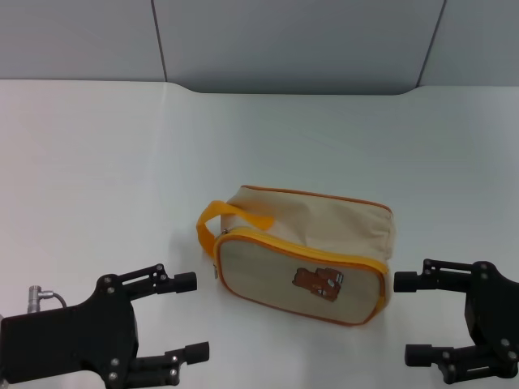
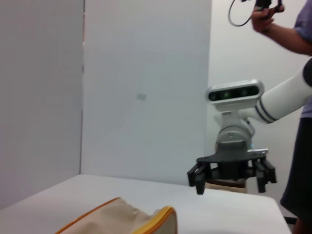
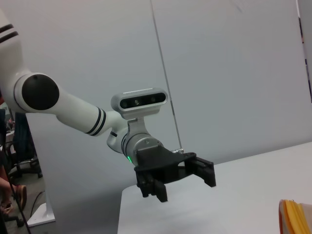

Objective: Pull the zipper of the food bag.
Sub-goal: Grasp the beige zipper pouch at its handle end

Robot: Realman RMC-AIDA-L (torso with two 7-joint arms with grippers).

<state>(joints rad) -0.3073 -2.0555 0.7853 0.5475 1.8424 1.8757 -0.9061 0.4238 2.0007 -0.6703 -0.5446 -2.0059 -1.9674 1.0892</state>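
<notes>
The beige food bag (image 1: 312, 223) lies on the white table (image 1: 122, 178) in the middle of the head view, bear print facing me. Its yellow-orange zipper (image 1: 300, 247) runs along the front top edge. A small silvery pull (image 1: 215, 270) shows at its left end, below the loop handle (image 1: 220, 215). My left gripper (image 1: 191, 317) is open, low at the bag's left, apart from it. My right gripper (image 1: 410, 318) is open at the bag's right end, close to it but not touching. The bag's top also shows in the left wrist view (image 2: 117, 219).
The table's far edge meets grey wall panels (image 1: 292, 40). In the left wrist view the right gripper (image 2: 233, 186) shows over the table, with a person (image 2: 297, 58) standing behind it. In the right wrist view the left gripper (image 3: 178, 184) shows.
</notes>
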